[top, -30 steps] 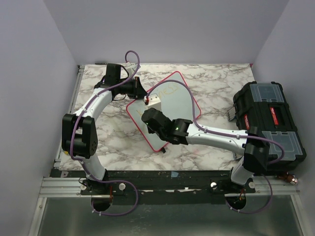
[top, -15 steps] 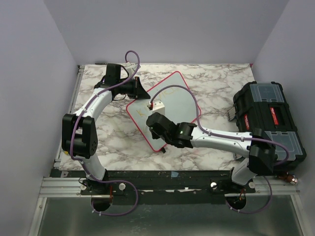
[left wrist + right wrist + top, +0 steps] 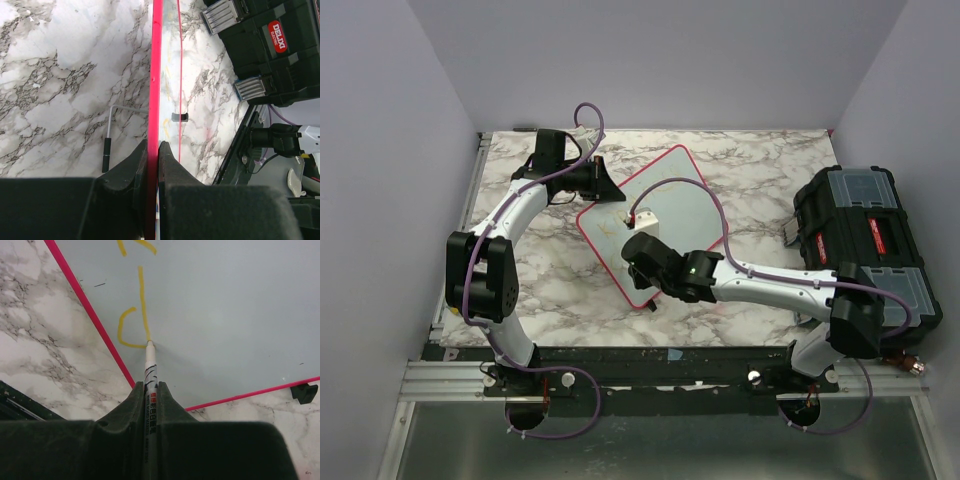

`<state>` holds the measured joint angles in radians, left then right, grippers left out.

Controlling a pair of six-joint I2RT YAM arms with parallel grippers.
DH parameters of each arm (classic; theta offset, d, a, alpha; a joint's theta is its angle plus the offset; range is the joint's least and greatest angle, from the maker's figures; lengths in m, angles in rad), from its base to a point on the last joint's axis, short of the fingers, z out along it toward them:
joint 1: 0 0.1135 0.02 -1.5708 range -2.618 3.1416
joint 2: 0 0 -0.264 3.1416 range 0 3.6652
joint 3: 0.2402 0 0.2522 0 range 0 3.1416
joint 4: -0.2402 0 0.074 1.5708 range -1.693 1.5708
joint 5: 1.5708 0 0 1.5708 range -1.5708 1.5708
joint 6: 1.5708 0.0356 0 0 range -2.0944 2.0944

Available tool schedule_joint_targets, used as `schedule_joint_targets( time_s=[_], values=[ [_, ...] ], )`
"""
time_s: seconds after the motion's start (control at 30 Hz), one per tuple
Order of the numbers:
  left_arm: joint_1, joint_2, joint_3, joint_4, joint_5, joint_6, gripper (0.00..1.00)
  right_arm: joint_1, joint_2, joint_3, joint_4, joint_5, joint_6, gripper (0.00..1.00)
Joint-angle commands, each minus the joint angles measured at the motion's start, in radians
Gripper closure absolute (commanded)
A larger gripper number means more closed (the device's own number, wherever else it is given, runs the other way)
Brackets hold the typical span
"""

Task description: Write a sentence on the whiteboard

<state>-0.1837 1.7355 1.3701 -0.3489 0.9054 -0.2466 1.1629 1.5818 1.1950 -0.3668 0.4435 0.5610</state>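
The right end effector (image 3: 149,386) pinches a marker (image 3: 149,365) whose tip touches the whiteboard (image 3: 225,315) just ahead, while the left end effector (image 3: 153,150) pinches its edge.

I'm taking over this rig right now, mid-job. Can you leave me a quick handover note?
Left gripper: shut on the whiteboard, at its red frame, steadying it on the table.
Right gripper: shut on a marker, tip touching the board.
Done: some yellow letters of the sentence.
Left: finish the rest; how much, I cannot tell.
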Motion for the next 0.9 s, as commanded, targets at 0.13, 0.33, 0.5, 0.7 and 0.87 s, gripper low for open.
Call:
schedule_joint_targets(
  time_s=[0.13, 0.33, 0.5, 0.7, 0.87],
  values=[
    [-0.019, -0.005, -0.022, -0.04, -0.079, 0.096, 1.0, -0.004, -0.061, 0.012, -0.057, 0.014, -0.005, 0.99],
    [-0.019, -0.004, -0.022, -0.039, -0.079, 0.096, 1.0, -0.005, -0.053, 0.041, -0.03, 0.018, -0.023, 0.99],
    [-0.019, -0.005, -0.022, -0.039, -0.079, 0.096, 1.0, -0.005, -0.019, 0.077, -0.02, 0.038, -0.037, 0.99],
    [-0.019, -0.005, -0.022, -0.039, -0.079, 0.096, 1.0, -0.004, 0.023, 0.119, -0.012, 0.059, -0.051, 0.99],
    [-0.019, -0.005, -0.023, -0.042, -0.079, 0.098, 1.0, -0.004, 0.05, 0.135, -0.011, 0.076, -0.057, 0.99]
  ],
)
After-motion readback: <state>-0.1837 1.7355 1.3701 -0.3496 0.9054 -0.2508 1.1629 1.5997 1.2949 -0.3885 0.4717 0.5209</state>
